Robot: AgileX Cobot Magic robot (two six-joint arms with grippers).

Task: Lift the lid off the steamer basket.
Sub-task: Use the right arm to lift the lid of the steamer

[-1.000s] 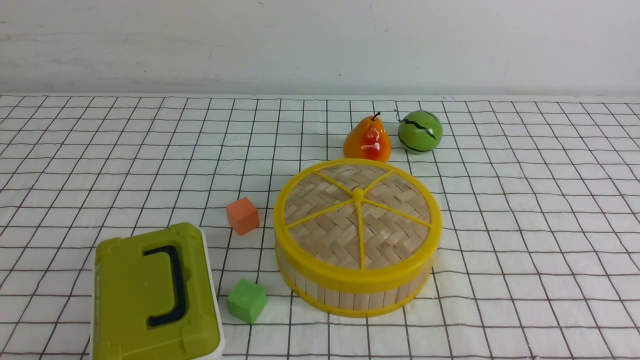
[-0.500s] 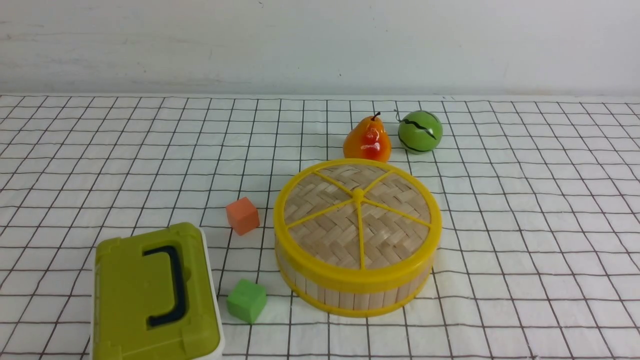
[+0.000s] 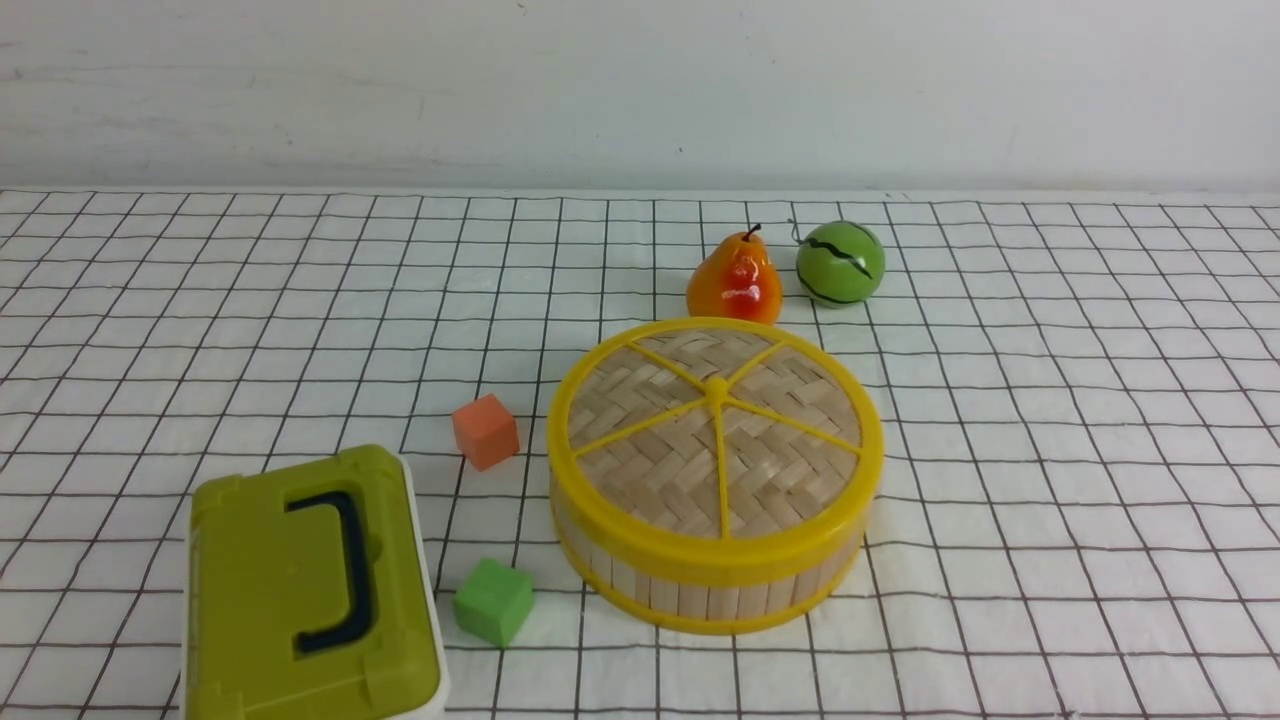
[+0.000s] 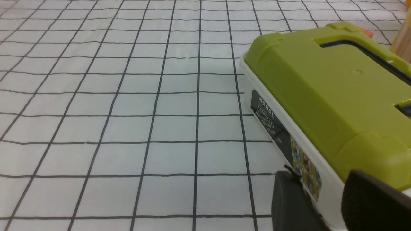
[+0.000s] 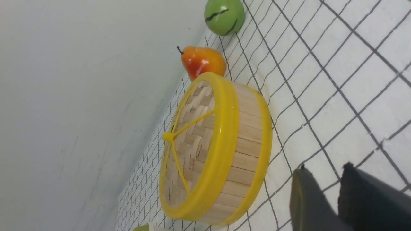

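The lid (image 3: 715, 430), a woven bamboo disc with a yellow rim and spokes, sits closed on the steamer basket (image 3: 700, 595) near the middle of the checked cloth. No gripper shows in the front view. In the right wrist view my right gripper (image 5: 325, 166) hangs beside the steamer basket (image 5: 244, 150) and apart from it. A small gap stands between its dark fingers (image 5: 305, 195), with only cloth showing through. My left gripper (image 4: 319, 175) is open, its fingers (image 4: 289, 202) close by the white side of the olive-green box (image 4: 321, 86).
The olive-green box (image 3: 300, 590) with a dark handle stands at the front left. An orange cube (image 3: 485, 430) and a green cube (image 3: 493, 600) lie left of the basket. A pear (image 3: 735, 280) and a green ball (image 3: 840, 262) sit just behind it.
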